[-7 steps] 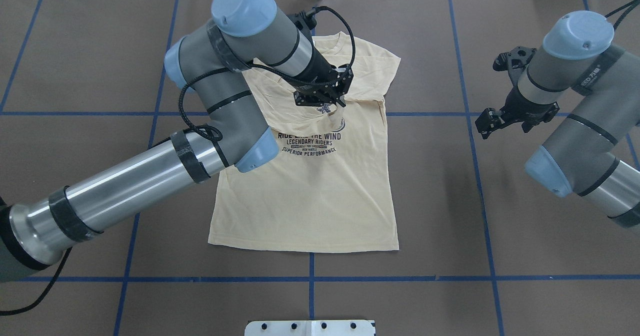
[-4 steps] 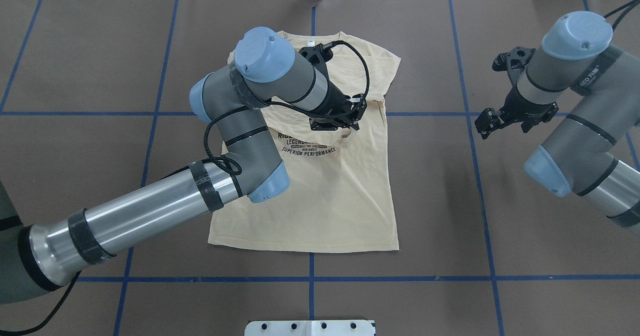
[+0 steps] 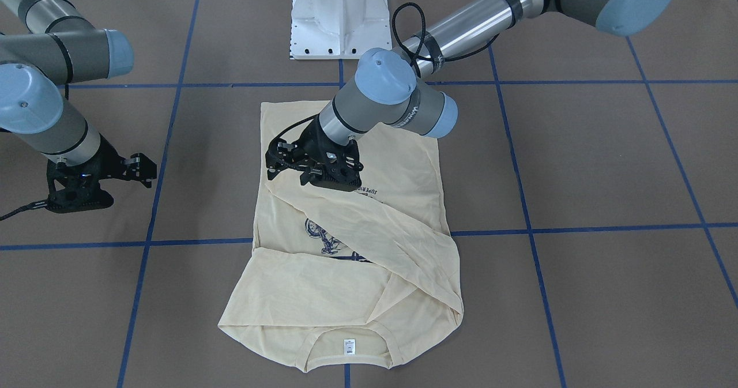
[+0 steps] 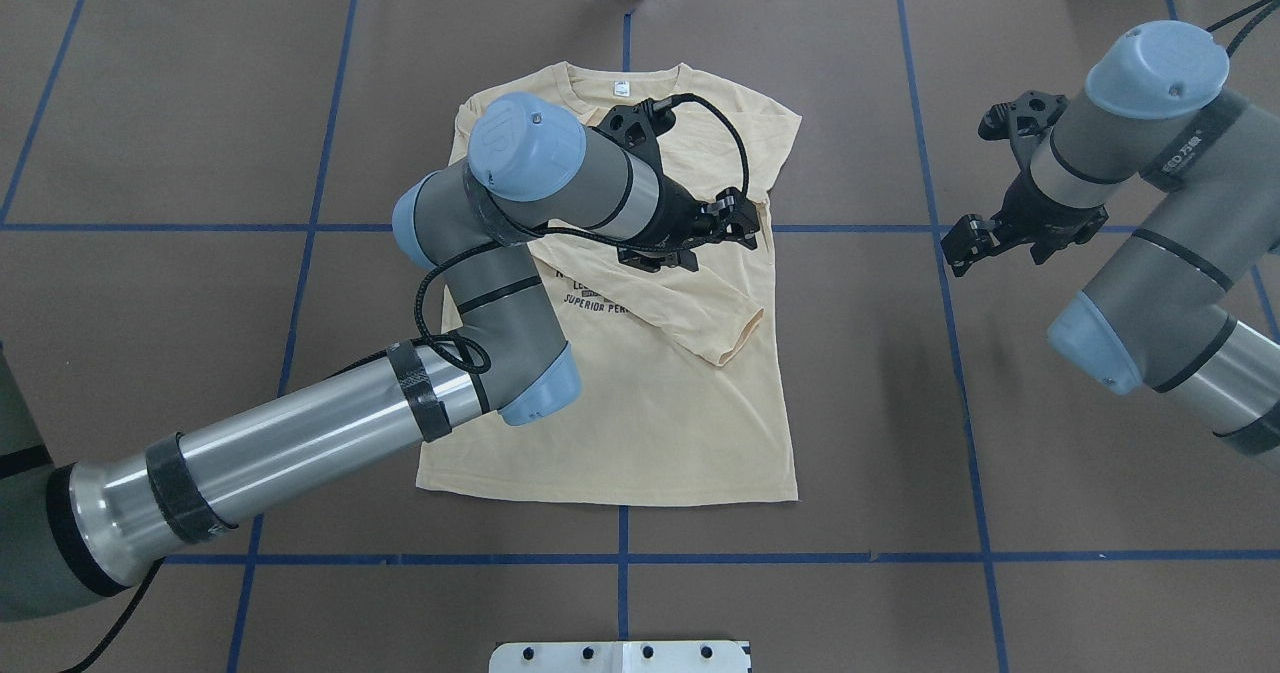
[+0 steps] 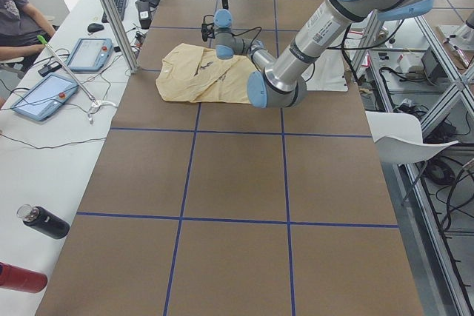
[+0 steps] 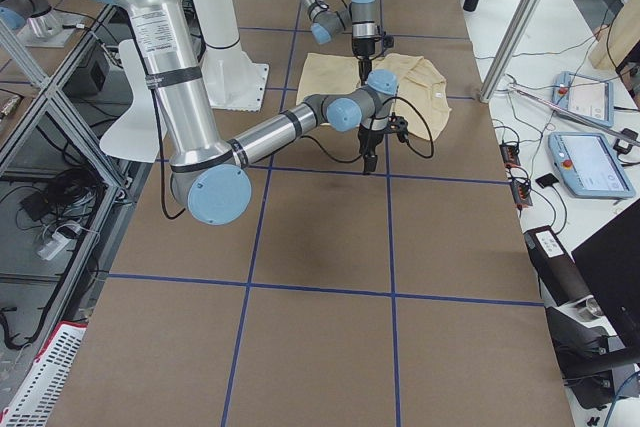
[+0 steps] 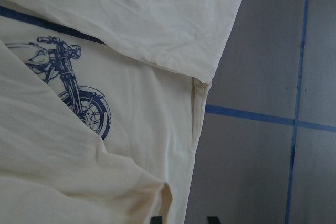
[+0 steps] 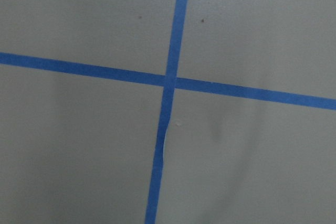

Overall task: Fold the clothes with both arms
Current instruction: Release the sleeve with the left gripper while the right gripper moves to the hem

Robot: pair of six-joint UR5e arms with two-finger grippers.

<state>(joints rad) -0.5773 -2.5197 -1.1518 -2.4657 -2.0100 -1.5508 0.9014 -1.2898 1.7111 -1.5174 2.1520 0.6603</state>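
reading "superior" on t-shirt [image 4: 640, 393]; left gripper [image 4: 742, 225] released above it, right gripper [image 4: 958, 245] spread aside.

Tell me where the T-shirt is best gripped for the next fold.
Probably at the two hem corners of the T-shirt, coming from the robot's side: that edge lies flat, straight and uncovered, while the folded sleeve crosses the chest.
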